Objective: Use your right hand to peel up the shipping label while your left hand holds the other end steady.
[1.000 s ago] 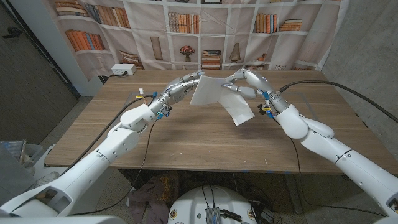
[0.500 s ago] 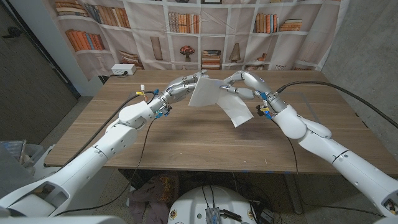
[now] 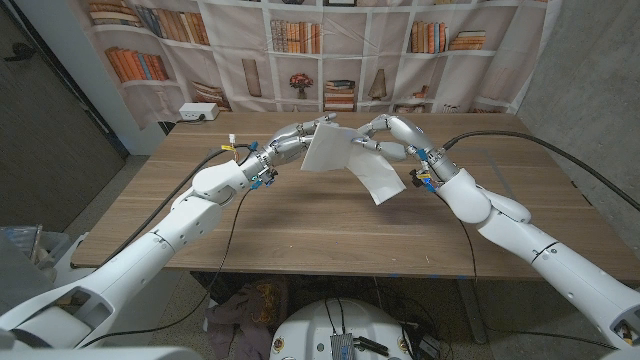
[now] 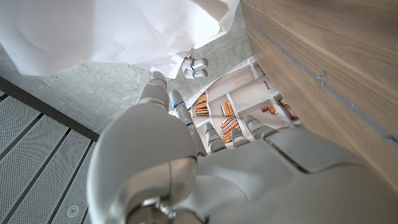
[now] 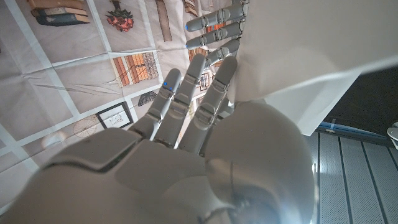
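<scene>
The shipping label (image 3: 338, 152) is a white sheet held up off the wooden table (image 3: 300, 220), and one layer hangs down as a strip (image 3: 382, 182) toward the right. My left hand (image 3: 298, 136) grips the sheet's left upper edge. My right hand (image 3: 388, 134) pinches its right upper edge. In the left wrist view my left hand (image 4: 186, 168) reaches up under the white label (image 4: 118, 31). In the right wrist view my right hand (image 5: 186, 137) lies against the label (image 5: 311, 56), with the left hand's fingers (image 5: 214, 23) beyond it.
A white power box (image 3: 198, 113) sits at the table's far left corner. A bookshelf-print backdrop (image 3: 300, 50) hangs behind the table. Black cables (image 3: 520, 135) run along both arms.
Both hands have drifted slightly closer together, the right one carrying the label left and a little nearer to me. The hanging strip has swung a bit left.
</scene>
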